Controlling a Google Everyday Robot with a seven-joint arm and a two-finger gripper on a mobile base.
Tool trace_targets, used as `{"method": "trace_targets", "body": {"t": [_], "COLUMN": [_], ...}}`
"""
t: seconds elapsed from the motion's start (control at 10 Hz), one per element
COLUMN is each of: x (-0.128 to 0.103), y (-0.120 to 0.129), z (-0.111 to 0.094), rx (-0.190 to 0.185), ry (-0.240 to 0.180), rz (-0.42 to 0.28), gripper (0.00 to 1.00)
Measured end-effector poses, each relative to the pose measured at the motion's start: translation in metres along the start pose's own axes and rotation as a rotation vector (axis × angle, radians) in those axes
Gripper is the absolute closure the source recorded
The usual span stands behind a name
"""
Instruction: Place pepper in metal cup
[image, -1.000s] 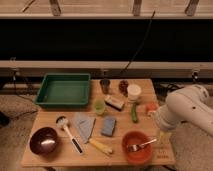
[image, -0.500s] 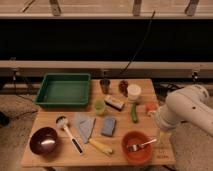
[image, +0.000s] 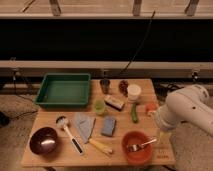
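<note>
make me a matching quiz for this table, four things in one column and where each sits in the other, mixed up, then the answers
Things:
1. pepper
2. metal cup
3. green tray
4. tool

Places:
A. back left of the table
B. at the table's right edge, on the end of the white arm
C. near the back edge, just right of the tray
D. lying flat just in front of the white container

Pairs: 1-D, 2-C, 3-A, 4-B
</note>
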Motion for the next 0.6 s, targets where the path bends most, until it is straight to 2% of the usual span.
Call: {"method": "trace_targets", "body": {"t": [0.6], "x": [-0.0003], "y": [-0.0013], "z": [0.0005], "rx": [0.003], "ry": [0.001], "rz": [-0.009], "gripper": [0.2]}}
